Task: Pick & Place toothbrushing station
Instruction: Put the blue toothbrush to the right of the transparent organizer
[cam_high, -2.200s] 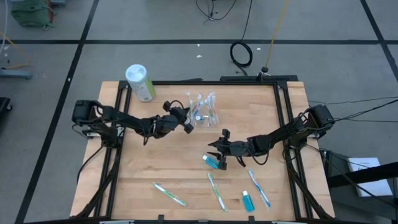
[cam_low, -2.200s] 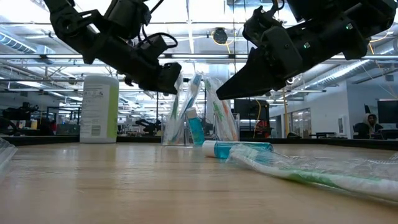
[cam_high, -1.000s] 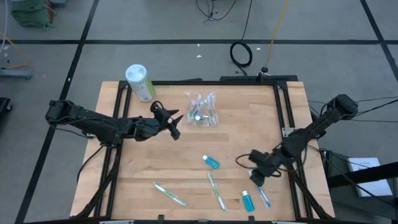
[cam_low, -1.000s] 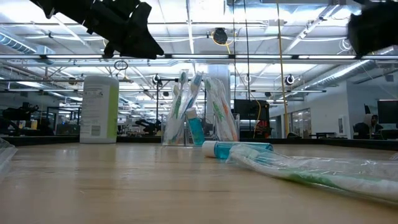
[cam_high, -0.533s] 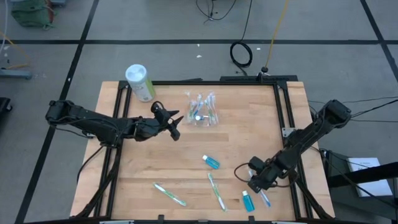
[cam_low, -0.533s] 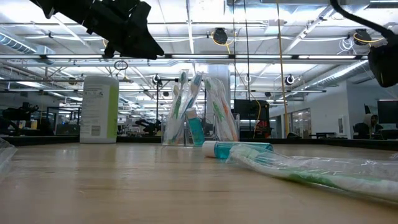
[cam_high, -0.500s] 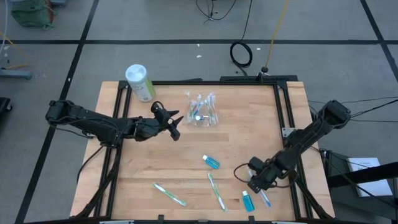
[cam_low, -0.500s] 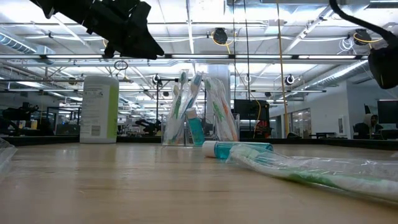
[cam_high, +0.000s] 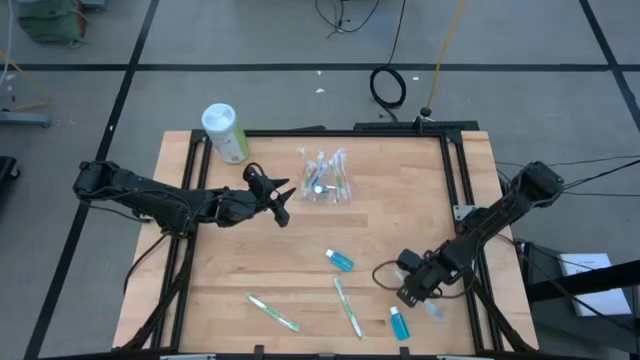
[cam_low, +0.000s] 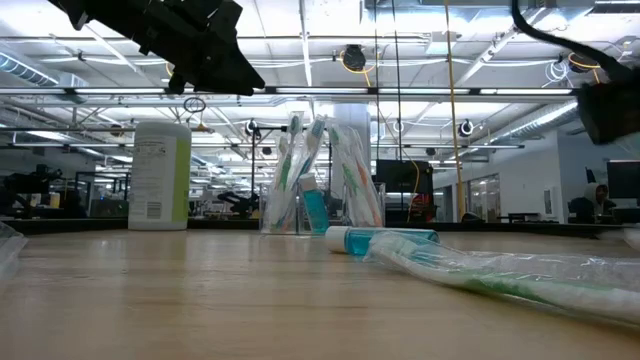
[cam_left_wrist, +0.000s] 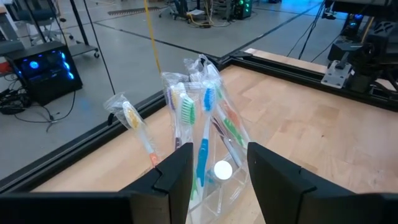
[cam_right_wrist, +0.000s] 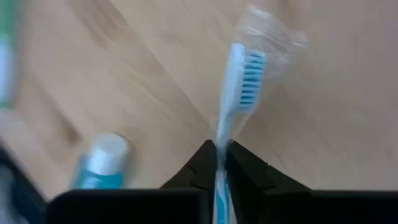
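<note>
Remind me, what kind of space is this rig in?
Likely a large open robotics lab or workshop. The low view shows exposed ceiling trusses with strip lights and rows of workstations behind the wooden table; the high view shows a taped concrete floor with a coiled cable.

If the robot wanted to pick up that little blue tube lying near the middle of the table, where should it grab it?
Probably across the tube's body, coming straight down from above. The blue tube lies flat on its side on the table, clear of the toothbrushes, so its rounded sides are open to two fingers. The capped end is narrower and likelier to slip.
</note>
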